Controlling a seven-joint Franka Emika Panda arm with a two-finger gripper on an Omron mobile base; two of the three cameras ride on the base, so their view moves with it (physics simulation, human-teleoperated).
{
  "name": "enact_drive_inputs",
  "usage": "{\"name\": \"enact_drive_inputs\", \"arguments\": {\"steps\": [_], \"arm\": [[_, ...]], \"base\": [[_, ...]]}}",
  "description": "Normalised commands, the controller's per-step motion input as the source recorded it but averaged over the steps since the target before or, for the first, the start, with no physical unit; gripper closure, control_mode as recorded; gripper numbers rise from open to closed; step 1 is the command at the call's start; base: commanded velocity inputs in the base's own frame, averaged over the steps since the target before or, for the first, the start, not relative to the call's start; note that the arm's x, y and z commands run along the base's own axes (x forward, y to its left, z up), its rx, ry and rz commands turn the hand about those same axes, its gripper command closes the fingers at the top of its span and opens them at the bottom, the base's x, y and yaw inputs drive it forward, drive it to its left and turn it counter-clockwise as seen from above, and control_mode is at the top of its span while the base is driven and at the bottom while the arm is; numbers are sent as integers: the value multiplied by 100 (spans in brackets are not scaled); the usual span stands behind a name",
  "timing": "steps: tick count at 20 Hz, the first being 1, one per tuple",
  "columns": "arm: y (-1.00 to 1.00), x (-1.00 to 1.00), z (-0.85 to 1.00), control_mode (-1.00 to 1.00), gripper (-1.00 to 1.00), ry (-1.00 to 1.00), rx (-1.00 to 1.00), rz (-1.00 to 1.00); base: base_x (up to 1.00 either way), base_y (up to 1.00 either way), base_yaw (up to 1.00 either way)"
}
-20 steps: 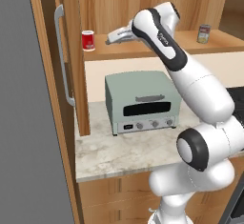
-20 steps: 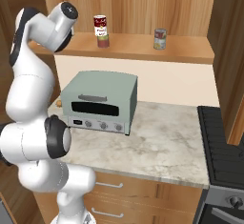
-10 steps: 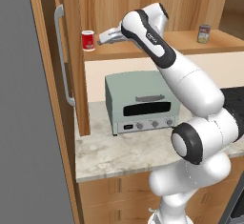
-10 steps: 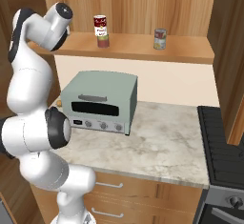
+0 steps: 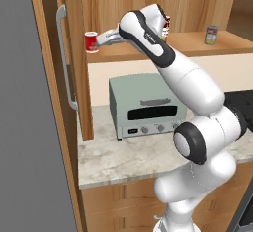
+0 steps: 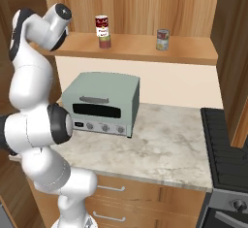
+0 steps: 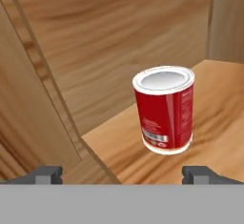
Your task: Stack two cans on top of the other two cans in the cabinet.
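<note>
Red can (image 7: 164,108) w/ silver rims is standing upright on the cabinet shelf (image 5: 148,52), far left end, near the open door (image 5: 74,78) w/ the long grey bar handle (image 5: 63,58). In the hand view it sits just ahead of the gripper (image 7: 121,173), a bit right of center, not touching either finger. Fingers (image 7: 45,174) are spread wide apart, nothing between them, so it's open and empty rn.

From the left base view the gripper (image 5: 101,39) is pointing at that same can (image 5: 91,42), just beside it, tips close but apart afaict.

Other stuff on the shelf: the dark red and white can (image 6: 101,26) is already sitting on top of a greenish-grey can (image 6: 104,41), mid shelf, looks upright and lined up ok. Second greenish-grey can (image 6: 162,40) is on its own further right, well apart from the stack, nothing on top of it.

Below the shelf there's the grey-green toaster oven (image 6: 104,103) on the marble counter (image 6: 164,149), and a dark stovetop (image 6: 227,144) at the right edge. The arm reaches up and across to the left end of the shelf.
</note>
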Motion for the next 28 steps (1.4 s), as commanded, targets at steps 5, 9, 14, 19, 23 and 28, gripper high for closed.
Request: {"name": "enact_drive_inputs", "arguments": {"steps": [5, 9, 14, 19, 23, 28], "arm": [[9, 20, -1, -100, -100, 0, 0, 4], [9, 20, -2, -100, -100, 0, 0, 4], [11, 19, -4, -100, -100, 0, 0, 5], [9, 16, -3, -100, -100, 0, 0, 4], [5, 11, -1, -100, -100, 0, -2, 2], [2, 9, -2, -100, -100, 0, -4, 0]], "base": [[0, 0, 0], [0, 0, 0], [0, 0, 0], [0, 0, 0], [0, 0, 0], [0, 0, 0]]}}
